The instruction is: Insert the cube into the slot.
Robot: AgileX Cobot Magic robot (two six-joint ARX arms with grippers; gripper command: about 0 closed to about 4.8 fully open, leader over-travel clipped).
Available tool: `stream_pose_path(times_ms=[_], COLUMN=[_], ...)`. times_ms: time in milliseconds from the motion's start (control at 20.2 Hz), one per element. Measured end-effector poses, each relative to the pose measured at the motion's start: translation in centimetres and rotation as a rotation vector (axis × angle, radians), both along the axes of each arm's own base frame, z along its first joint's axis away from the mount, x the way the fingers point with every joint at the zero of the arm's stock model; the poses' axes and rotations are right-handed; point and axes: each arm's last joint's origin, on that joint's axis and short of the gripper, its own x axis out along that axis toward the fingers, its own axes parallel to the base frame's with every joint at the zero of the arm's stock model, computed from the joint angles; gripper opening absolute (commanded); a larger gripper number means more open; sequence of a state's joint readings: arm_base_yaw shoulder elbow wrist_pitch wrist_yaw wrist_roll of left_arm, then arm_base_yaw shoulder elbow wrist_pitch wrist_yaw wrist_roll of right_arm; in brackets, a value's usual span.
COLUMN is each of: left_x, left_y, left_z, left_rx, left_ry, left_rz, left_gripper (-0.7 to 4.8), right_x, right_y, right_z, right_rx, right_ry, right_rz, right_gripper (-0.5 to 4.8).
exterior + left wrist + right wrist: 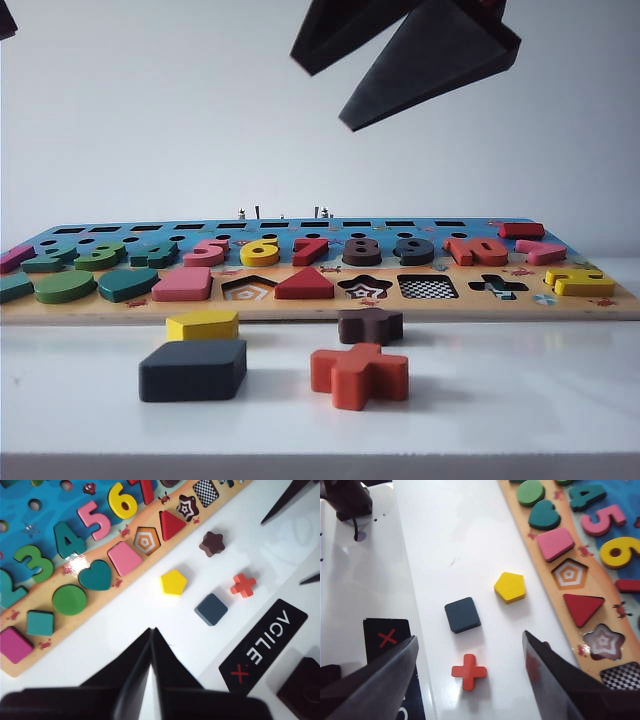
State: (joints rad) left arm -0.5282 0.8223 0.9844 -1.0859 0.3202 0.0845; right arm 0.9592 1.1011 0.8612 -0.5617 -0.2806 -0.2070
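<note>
Nearest the exterior camera lies the cube (192,369), flat on the white table (500,400) in the lower left of centre, with an orange cross piece (359,375) just to its right. Behind them sit a yellow pentagon block (203,324) and a dark brown star block (370,324), both close to the front edge of the puzzle board (420,310). All four pieces lie apart from one another.

High in that view, upper centre to upper right, the right gripper (400,60) hangs well above the table, its two dark fingers spread apart and holding nothing. Its wrist view shows the same: wide-set fingers (370,680) pointing down toward the cube (462,614) and cross (468,671).

The left gripper (151,645) shows mainly in its own wrist view, raised over the table near the board's front edge, fingers pressed together at the tips with nothing between them. The cube (211,609) lies well clear of it.

The slot (428,287) is in the board's front row, right of centre, between the star-shaped cut-out (364,287) and the cross-shaped cut-out (497,287). Its checkered bottom is uncovered. A red triangle (304,285) fills its recess further left.
</note>
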Motion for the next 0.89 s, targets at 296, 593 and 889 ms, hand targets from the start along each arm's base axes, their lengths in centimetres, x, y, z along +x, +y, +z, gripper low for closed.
stream_pose_path(times_ms=[296,593,889], left_x=[-0.1,0.1,0.3], left_y=[-0.1,-0.2,-0.3], left_z=[-0.1,-0.2,0.0], left_rx=[-0.021,-0.021,-0.032], left_ry=[0.036,0.036,0.017], left_rz=[-0.027,-0.027,-0.027], left_gripper=[0.20,0.20,0.20], right_x=[0.0,1.1,1.1], right_y=[2.5,4.4,6.0], right_z=[-2.5,-4.9,-6.8], right_rx=[-0.093,-0.139,-0.168], right_ry=[-0.035,-0.062,-0.050], right_rz=[0.151,0.228,0.265], right_gripper=[3.73,3.53,3.12])
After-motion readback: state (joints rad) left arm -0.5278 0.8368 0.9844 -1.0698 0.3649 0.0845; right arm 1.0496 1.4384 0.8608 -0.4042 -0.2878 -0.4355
